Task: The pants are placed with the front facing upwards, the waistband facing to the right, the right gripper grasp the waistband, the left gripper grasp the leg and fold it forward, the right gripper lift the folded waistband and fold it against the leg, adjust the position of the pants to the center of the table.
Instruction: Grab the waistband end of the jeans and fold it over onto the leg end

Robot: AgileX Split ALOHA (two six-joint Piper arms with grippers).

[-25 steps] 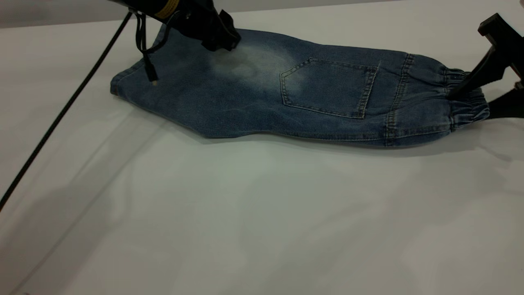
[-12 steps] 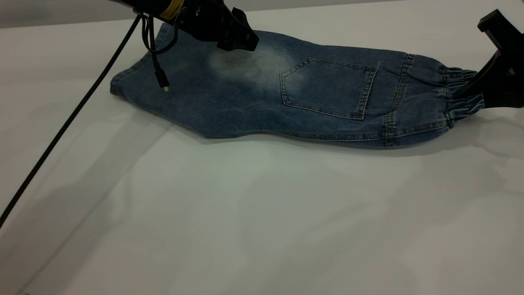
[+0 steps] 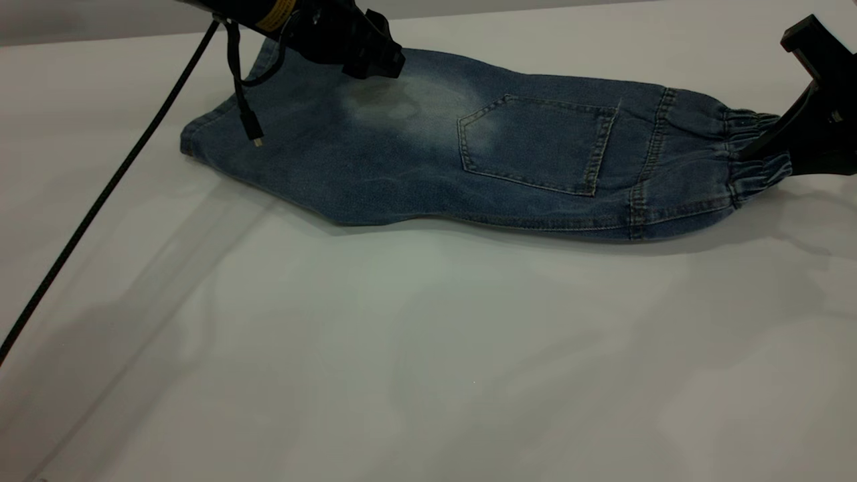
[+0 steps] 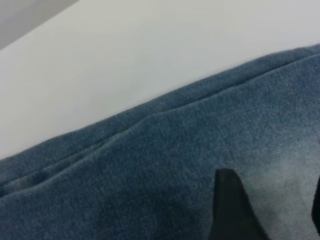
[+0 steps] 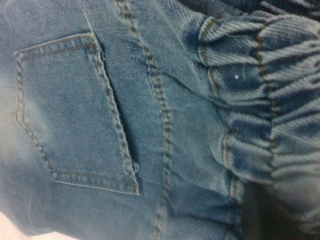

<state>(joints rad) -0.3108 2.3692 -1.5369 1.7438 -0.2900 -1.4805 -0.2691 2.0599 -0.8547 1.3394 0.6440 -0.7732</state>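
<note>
The blue denim pants (image 3: pixel 415 161) lie folded lengthwise on the white table (image 3: pixel 428 348), square back pocket (image 3: pixel 535 144) up and the legs pointing left. The ruffled waistband (image 3: pixel 750 150) is at the right end, and my right gripper (image 3: pixel 760 152) is shut on it. In the right wrist view the gathered waistband (image 5: pixel 265 100) fills the frame beside the pocket (image 5: pixel 70 110), with a dark finger (image 5: pixel 262 215) under the cloth. My left gripper (image 3: pixel 375 63) hovers open over the leg's far edge. The left wrist view shows its fingers (image 4: pixel 230 210) spread above the denim (image 4: pixel 150 175).
A black cable (image 3: pixel 100 194) runs from the left arm down across the table's left side. A short lead with a connector (image 3: pixel 253 130) dangles over the leg end. Bare table stretches in front of the pants.
The right gripper's fingers, spread apart a second ago, have shut on the waistband, pulling it slightly left. The left gripper drifted right and came part of the way back.
</note>
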